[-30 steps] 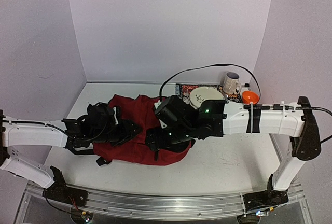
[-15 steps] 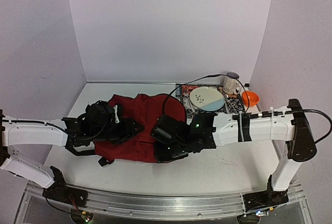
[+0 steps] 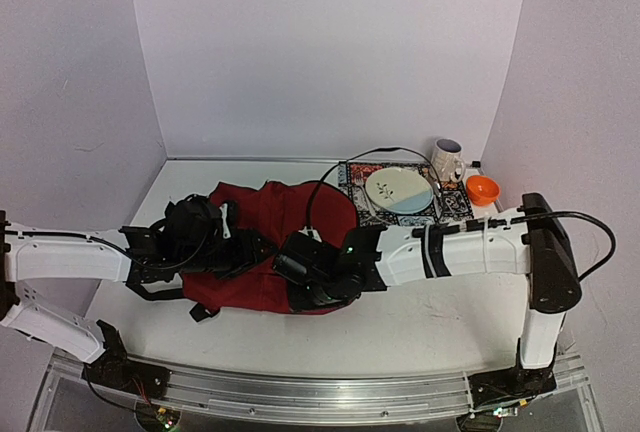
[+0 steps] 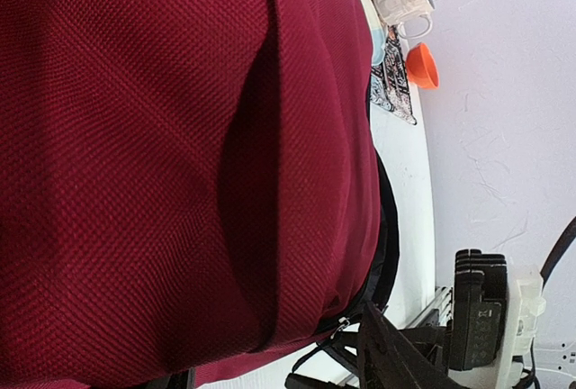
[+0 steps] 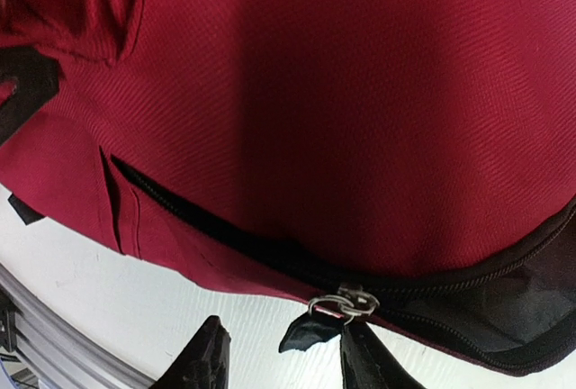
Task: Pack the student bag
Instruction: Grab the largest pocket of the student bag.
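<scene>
right gripper [image 5: 282, 342] astride zipper pull [image 5: 340, 303] at near edge of student bag [image 5: 360, 110]

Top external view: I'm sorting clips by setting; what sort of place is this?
Probably a robotics lab cell: bare walls around a white table, arms bolted to its rail, staged props like the student bag and plate.

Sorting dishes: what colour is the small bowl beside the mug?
Orange small round bowl; top external view shows it best.
</scene>
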Controlling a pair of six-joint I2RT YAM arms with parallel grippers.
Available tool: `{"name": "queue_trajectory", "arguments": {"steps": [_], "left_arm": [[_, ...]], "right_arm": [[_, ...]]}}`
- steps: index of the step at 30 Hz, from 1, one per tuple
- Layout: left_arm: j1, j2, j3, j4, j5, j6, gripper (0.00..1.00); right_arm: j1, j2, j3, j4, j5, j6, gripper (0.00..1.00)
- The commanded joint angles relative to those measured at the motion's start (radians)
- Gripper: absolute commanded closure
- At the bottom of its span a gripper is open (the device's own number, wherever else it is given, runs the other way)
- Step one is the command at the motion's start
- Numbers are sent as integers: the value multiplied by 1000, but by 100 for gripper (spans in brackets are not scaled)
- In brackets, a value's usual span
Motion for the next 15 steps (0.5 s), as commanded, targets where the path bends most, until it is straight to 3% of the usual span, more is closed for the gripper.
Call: {"name": "queue_trajectory", "arguments": {"steps": [1, 9, 15], "left_arm": [[7, 10, 49, 18, -8, 20, 38], [8, 0, 29, -46, -86, 34, 37], [15, -18, -17, -128, -188, 34, 36]], "right_arm": [[4, 14, 27, -72, 92, 56, 66], [5, -58, -27, -159, 136, 66, 99], [1, -137, -93, -187, 150, 31, 100]]}}
